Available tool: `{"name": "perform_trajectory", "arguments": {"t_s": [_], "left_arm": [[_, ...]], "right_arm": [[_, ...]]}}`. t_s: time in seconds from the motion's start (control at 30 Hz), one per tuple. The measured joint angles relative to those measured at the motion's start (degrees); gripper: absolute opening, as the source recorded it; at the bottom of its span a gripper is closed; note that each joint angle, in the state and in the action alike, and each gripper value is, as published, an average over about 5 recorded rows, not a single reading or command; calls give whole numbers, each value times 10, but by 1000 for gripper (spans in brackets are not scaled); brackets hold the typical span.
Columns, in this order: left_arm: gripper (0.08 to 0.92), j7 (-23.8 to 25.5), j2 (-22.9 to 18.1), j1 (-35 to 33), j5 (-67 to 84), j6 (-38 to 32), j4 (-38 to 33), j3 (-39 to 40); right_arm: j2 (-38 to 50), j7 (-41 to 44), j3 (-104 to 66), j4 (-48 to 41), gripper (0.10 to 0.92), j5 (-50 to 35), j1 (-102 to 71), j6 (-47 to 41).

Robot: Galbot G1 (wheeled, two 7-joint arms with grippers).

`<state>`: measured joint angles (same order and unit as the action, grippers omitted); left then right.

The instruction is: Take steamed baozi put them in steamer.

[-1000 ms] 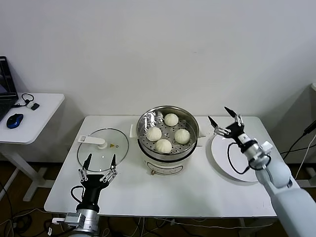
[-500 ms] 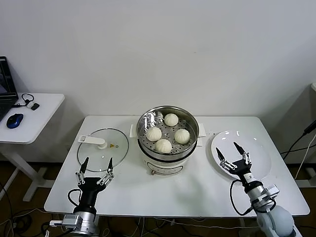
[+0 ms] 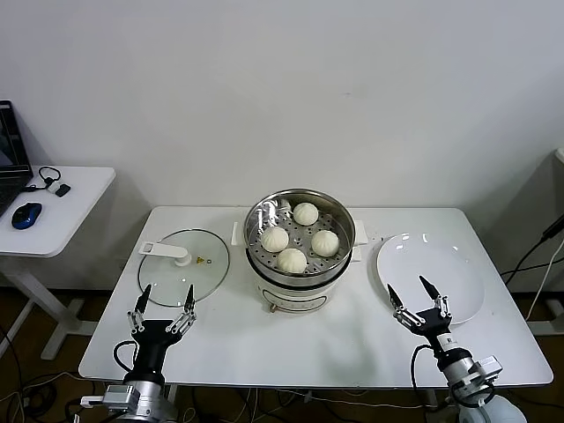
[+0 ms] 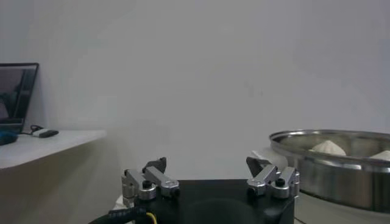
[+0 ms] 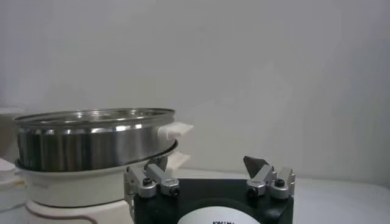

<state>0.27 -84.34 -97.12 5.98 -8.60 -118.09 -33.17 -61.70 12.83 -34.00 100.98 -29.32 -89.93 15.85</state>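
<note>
all four steamed baozi (image 3: pixel 300 238) lie inside the steamer (image 3: pixel 299 284) — up and between the wide-open, empty left gripper (image 3: pixel 163 307) and right gripper (image 3: pixel 417 301), about equally far from both.

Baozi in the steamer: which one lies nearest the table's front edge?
The baozi at the front of the steamer; the other three sit farther back.
</note>
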Motion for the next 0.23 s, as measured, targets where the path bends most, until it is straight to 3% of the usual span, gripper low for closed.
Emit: {"name": "perform_trajectory", "arguments": {"t_s": [0.23], "left_arm": [[823,6,0,-3,3,4,-4,-3]], "right_arm": [[-4,3,-3,2,823,0,-9,1]]}}
